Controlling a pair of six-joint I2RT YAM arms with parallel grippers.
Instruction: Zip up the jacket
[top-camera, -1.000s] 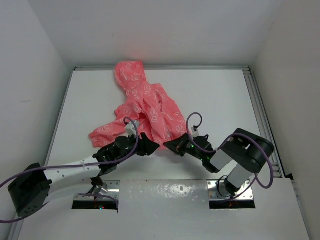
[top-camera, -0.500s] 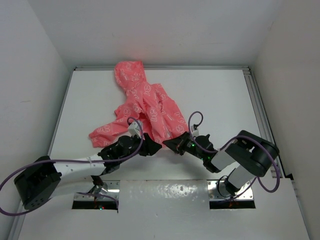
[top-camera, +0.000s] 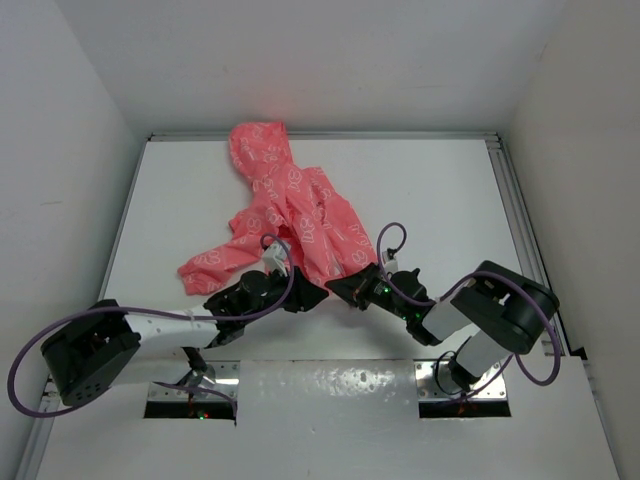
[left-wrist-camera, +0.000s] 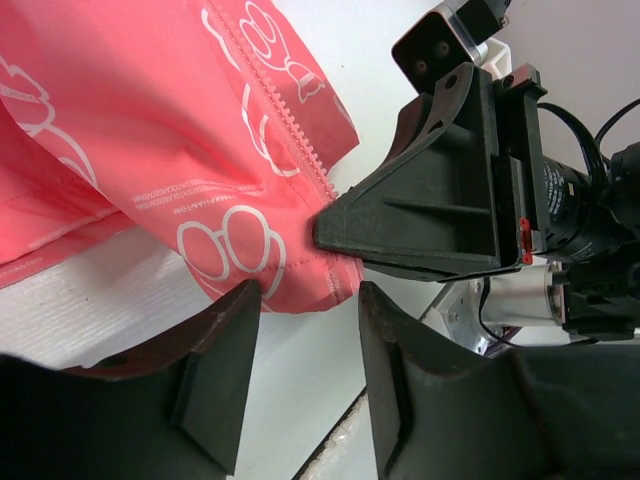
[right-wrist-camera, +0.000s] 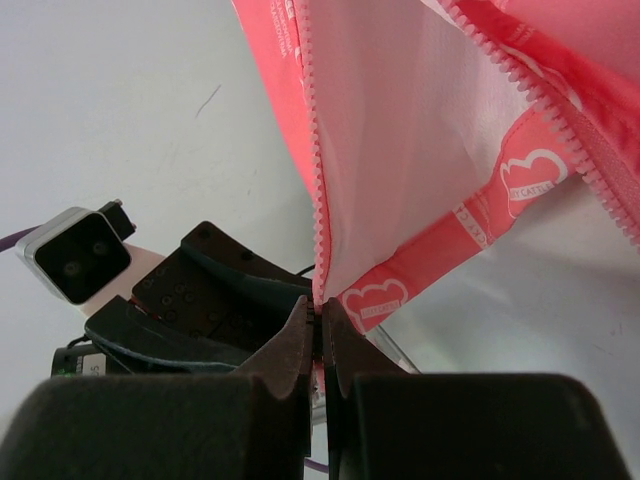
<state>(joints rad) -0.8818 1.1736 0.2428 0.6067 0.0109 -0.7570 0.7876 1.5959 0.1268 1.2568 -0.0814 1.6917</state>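
Note:
The coral-pink jacket (top-camera: 290, 215) lies crumpled on the white table, hood at the back, a sleeve stretched to the left. My right gripper (top-camera: 335, 292) is shut on the bottom end of one zipper edge, the pink teeth (right-wrist-camera: 312, 180) running up from its fingertips beside the white lining (right-wrist-camera: 400, 140). My left gripper (top-camera: 312, 298) is open, its jaws just below the hem corner (left-wrist-camera: 300, 275) of the jacket, not touching it. The right gripper's black finger (left-wrist-camera: 420, 220) presses that corner at the zipper (left-wrist-camera: 285, 120).
The table's metal near edge strip (top-camera: 330, 375) lies just below both grippers. A rail (top-camera: 515, 230) runs along the right side. White walls close in the table on three sides.
The left arm has reached further right, bringing its gripper closer to the jacket's hem corner and the right gripper. The right gripper has stayed almost still.

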